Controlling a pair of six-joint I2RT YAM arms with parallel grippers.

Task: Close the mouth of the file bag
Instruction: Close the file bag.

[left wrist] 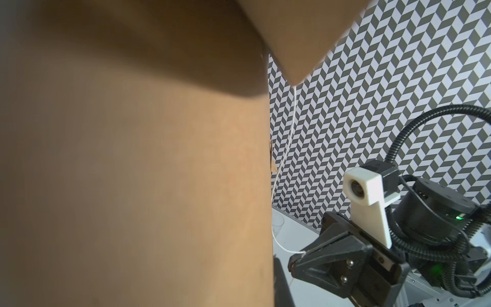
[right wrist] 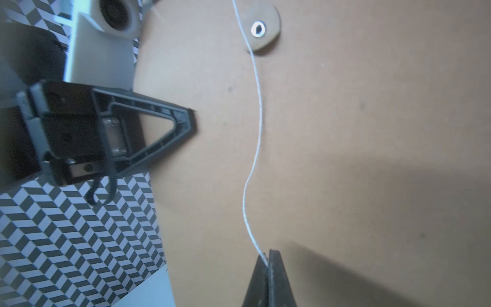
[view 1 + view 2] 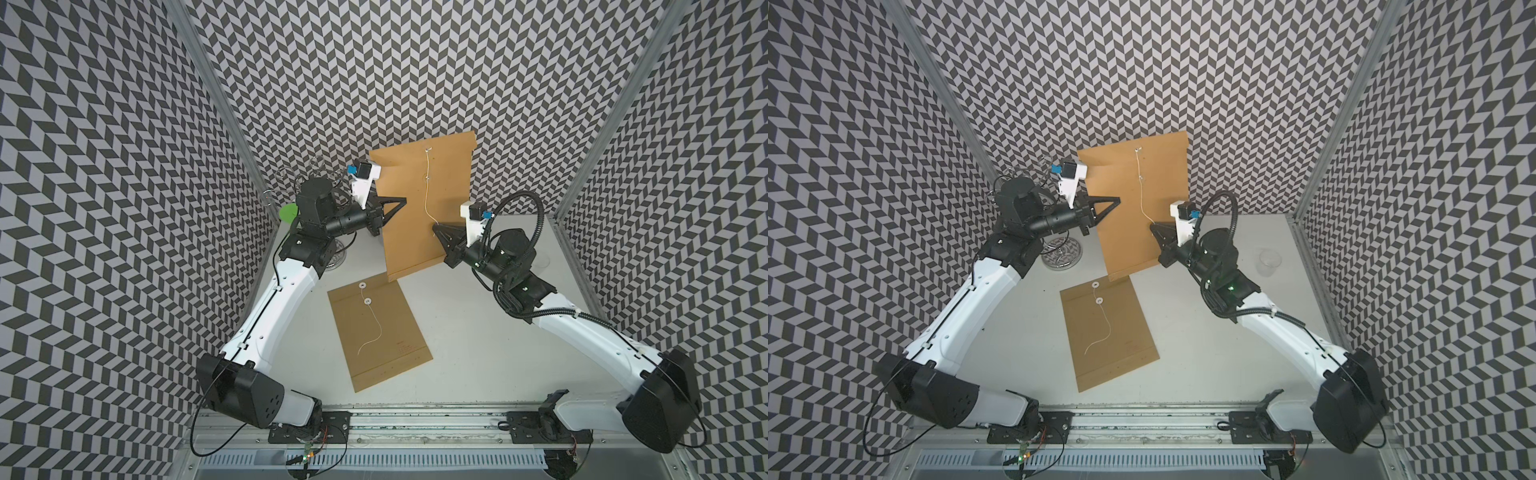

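Kraft-paper file bag, looks light and floppy, held upright over the counter, left end effector pinching its side edge, right end effector nipping the thin, probably slippery string by its tip.

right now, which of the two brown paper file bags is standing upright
The farther brown paper file bag, gripped by the left gripper, its white string pinched by the right gripper; the nearer bag lies flat.

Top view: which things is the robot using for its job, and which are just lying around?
In use: upright file bag, its string, left gripper, right gripper.
Lying about: flat file bag, clear cup, round metal stand.
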